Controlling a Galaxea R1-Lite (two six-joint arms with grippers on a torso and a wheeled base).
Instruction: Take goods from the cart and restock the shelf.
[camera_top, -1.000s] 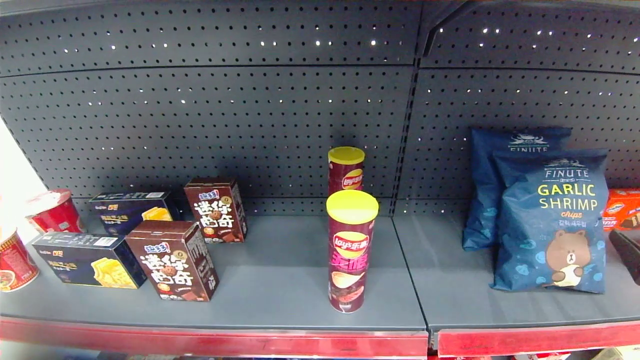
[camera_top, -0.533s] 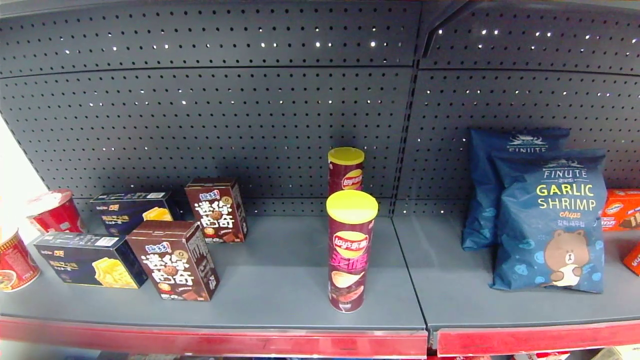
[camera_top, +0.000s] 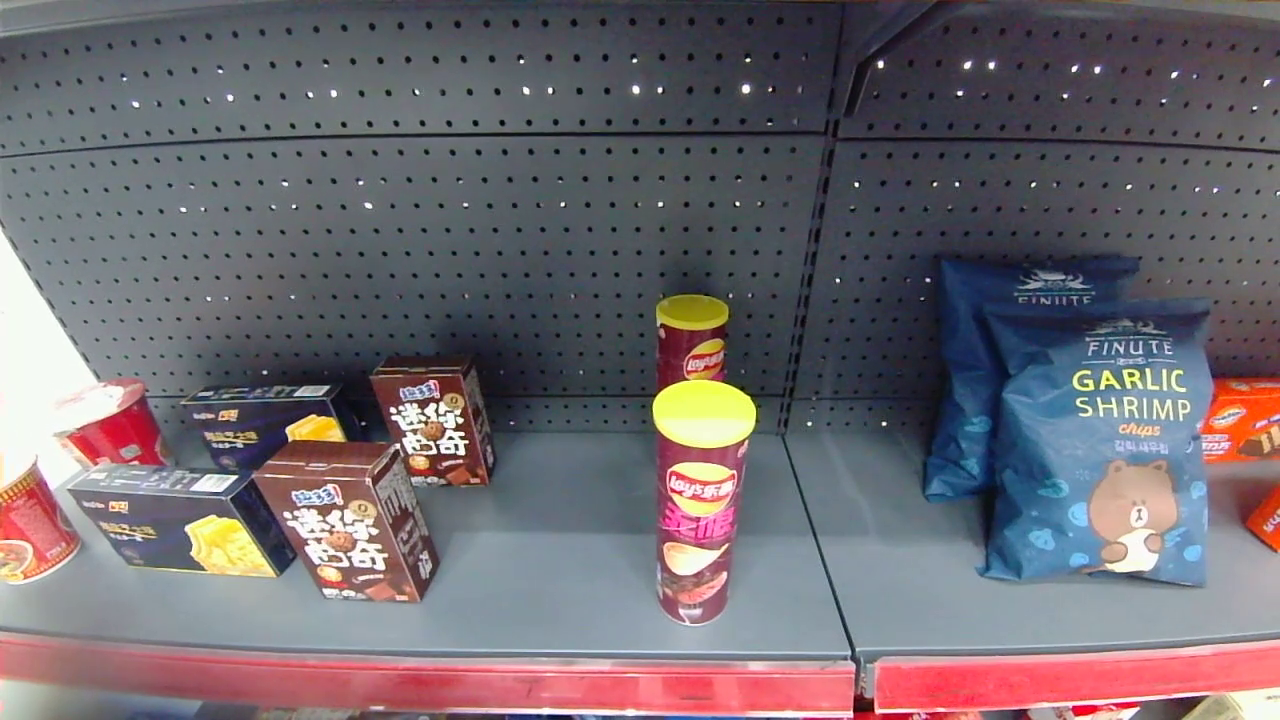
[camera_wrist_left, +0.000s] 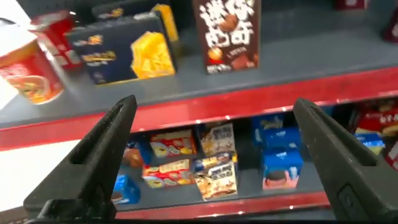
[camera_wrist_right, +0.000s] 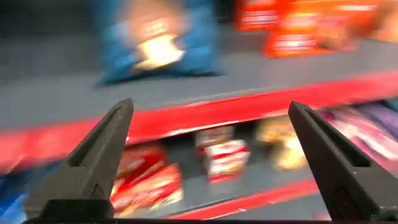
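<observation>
Grey metal shelf (camera_top: 560, 560) held a tall maroon chip can with yellow lid (camera_top: 703, 500) upright near its front edge. Probably light, stiff, slick; grip mid-body. Left gripper (camera_wrist_left: 214, 106) and right gripper (camera_wrist_right: 211, 106) both wide, empty.

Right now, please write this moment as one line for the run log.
left gripper: open, empty | right gripper: open, empty | shelf: front chip can upright, mid-shelf

Left gripper (camera_wrist_left: 214, 104): two black fingers (camera_wrist_left: 93, 155), wedge-shaped, tapering. Right gripper (camera_wrist_right: 211, 104): same matte black.
</observation>
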